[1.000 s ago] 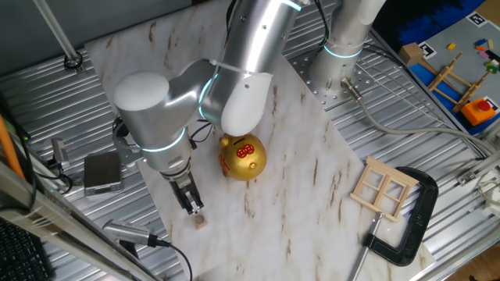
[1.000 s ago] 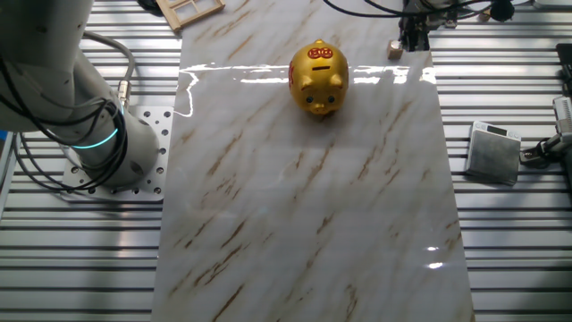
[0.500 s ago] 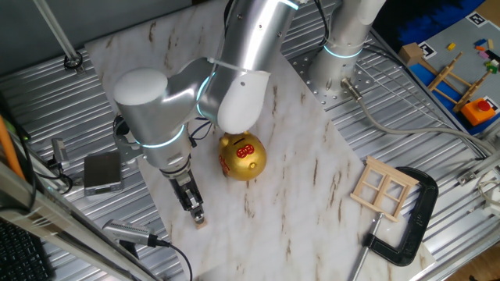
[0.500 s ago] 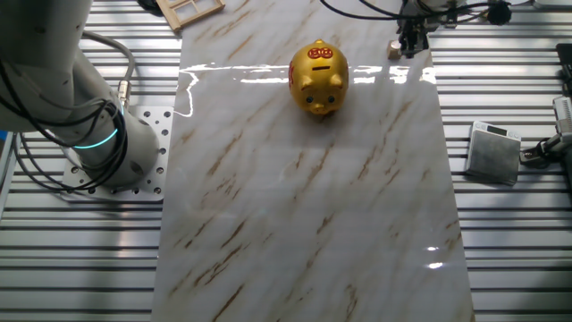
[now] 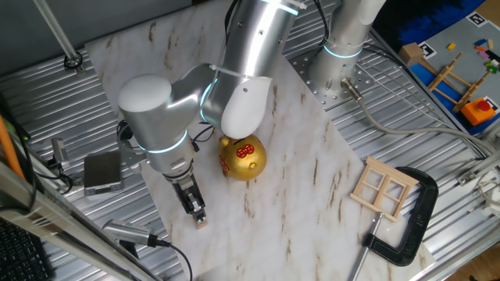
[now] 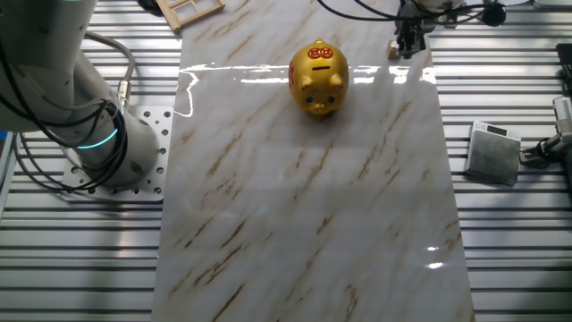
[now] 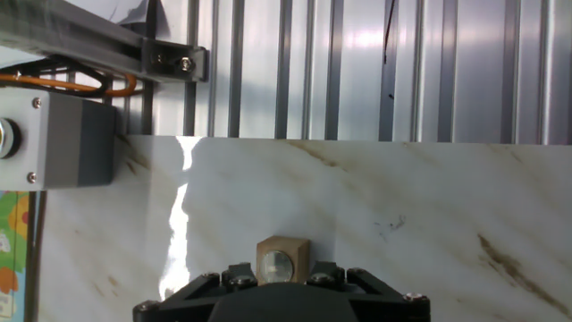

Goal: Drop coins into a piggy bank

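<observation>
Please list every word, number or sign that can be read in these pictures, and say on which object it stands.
Gold marks on the red patch of the piggy bank: they resemble "88", too small to read surely.
Red patch on its top in the other fixed view: marks blurred.
Black-and-white square tags, top right corner: patterns, no text.
Nothing else is legible.

Two high cameras look down at the shiny gold pig bank (image 5: 241, 158) (image 6: 319, 76) from opposite sides, while the hand camera looks closely at the marble board (image 7: 429, 224).
</observation>
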Robot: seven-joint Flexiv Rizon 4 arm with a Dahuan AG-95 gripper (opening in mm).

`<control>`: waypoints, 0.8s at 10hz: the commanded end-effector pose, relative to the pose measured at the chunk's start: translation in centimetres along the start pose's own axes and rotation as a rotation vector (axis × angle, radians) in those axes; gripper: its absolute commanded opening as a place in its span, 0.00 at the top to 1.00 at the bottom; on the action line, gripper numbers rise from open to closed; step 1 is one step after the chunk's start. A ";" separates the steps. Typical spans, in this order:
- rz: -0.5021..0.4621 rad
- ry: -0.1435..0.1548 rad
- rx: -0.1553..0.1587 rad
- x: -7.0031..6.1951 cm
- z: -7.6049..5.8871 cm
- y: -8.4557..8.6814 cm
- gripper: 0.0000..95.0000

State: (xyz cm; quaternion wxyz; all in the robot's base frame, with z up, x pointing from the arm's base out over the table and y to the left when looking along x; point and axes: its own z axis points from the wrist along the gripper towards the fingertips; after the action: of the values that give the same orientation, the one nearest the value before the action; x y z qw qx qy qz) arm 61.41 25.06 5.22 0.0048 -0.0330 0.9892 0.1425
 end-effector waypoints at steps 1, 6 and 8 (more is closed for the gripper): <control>0.001 0.001 0.000 0.0 0.2 0.0 0.60; 0.001 0.000 -0.001 0.0 1.0 -0.3 0.60; 0.000 0.000 -0.002 0.0 1.2 -0.3 0.60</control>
State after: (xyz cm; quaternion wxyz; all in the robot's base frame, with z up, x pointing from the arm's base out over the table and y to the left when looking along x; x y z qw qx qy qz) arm 61.42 25.15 3.90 0.0045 -0.0331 0.9891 0.1433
